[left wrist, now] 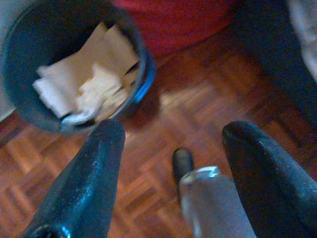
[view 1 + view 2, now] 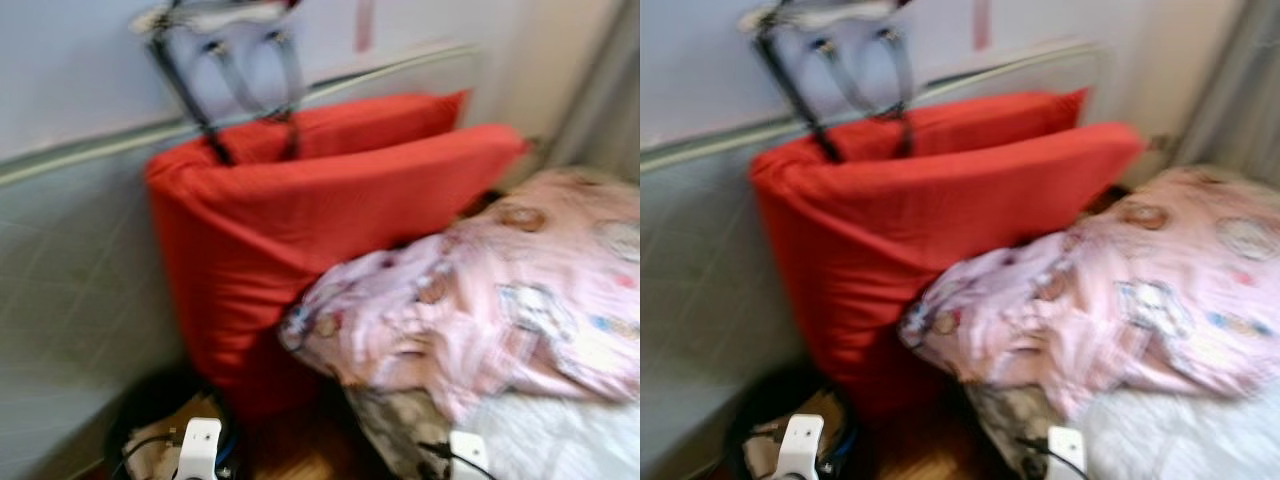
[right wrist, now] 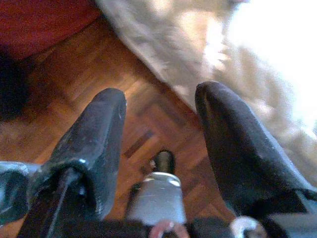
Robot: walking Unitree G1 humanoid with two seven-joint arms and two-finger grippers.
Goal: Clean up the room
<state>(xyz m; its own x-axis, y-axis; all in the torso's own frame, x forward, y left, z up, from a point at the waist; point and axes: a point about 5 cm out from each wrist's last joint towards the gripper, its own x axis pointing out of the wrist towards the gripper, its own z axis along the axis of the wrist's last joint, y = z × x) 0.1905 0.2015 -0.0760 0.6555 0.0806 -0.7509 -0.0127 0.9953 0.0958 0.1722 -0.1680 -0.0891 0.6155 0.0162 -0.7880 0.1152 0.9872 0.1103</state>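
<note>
Both jaws apart, empty, hanging low over parquet floor [image 1: 208,99]. Bin [image 1: 74,64] w/ paper scraps sits lower left, beside red cushion [image 2: 300,220]. Risk: blurred views, walking could kick bin over.

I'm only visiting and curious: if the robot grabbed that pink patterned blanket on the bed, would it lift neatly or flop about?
The pink blanket lies bunched in soft folds, so it would probably sag and trail from one pinch. It looks puffy, so likely light for its bulk. Part leans against the red cushion, so pulling it might nudge that.
</note>
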